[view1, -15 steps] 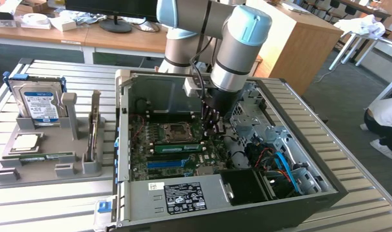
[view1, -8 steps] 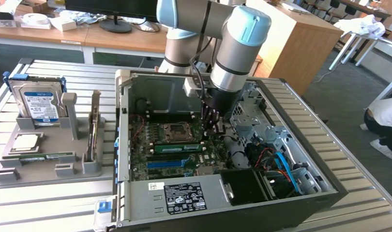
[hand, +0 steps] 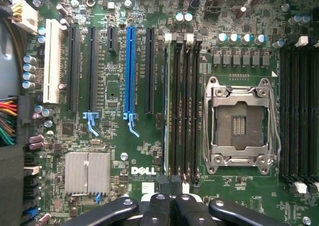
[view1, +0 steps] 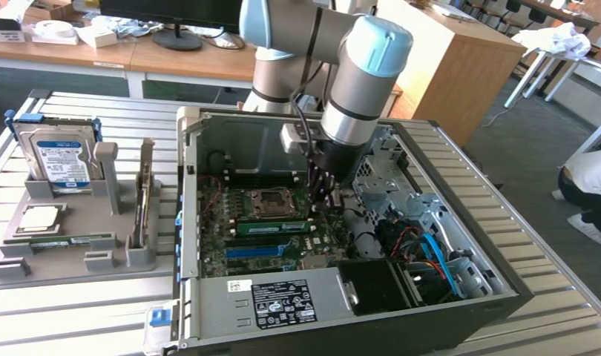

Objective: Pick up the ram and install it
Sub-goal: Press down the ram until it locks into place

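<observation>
The ram is a long green stick standing on edge in a memory slot of the motherboard, beside the empty processor socket. In the wrist view the ram shows edge-on in the slot farthest from the socket. My gripper reaches down into the open computer case, over the ram's end toward the exterior view's right. Its black fingers are shut together with nothing between them, just past the end of the slots. I cannot tell whether they touch the ram.
A grey holder at the exterior view's left carries a blue-labelled hard drive, a square silver processor chip and another green stick. Case walls, the power supply and cables surround the board. A person crouches at the right edge.
</observation>
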Robot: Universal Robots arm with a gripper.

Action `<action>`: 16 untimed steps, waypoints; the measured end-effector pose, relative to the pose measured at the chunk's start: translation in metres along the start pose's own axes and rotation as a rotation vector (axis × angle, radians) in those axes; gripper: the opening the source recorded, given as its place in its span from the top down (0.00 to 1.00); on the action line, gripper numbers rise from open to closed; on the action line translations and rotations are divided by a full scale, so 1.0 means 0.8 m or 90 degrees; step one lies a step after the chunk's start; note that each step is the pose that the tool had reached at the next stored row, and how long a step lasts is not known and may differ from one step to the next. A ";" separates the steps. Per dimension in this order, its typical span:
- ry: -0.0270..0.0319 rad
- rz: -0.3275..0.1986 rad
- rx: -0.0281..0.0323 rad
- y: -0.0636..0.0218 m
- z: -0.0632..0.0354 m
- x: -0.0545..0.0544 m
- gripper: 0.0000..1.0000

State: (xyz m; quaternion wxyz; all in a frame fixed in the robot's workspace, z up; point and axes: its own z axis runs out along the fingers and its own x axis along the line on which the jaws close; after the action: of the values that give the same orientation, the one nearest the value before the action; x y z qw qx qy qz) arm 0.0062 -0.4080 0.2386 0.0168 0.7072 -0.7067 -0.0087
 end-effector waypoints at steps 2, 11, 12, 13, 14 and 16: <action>0.0001 0.000 0.0001 0.000 0.002 0.000 0.90; 0.0000 0.000 0.0001 0.000 0.003 -0.002 0.90; 0.0000 0.000 0.0001 0.000 0.003 -0.002 0.90; 0.0001 0.000 0.0001 0.000 0.003 -0.002 0.90; -0.0001 0.000 0.0001 0.000 0.004 -0.002 0.90; 0.0000 0.000 0.0002 0.000 0.009 -0.002 0.90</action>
State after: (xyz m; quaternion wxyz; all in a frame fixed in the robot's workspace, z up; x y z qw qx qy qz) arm 0.0063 -0.4066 0.2317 0.0167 0.7073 -0.7067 -0.0086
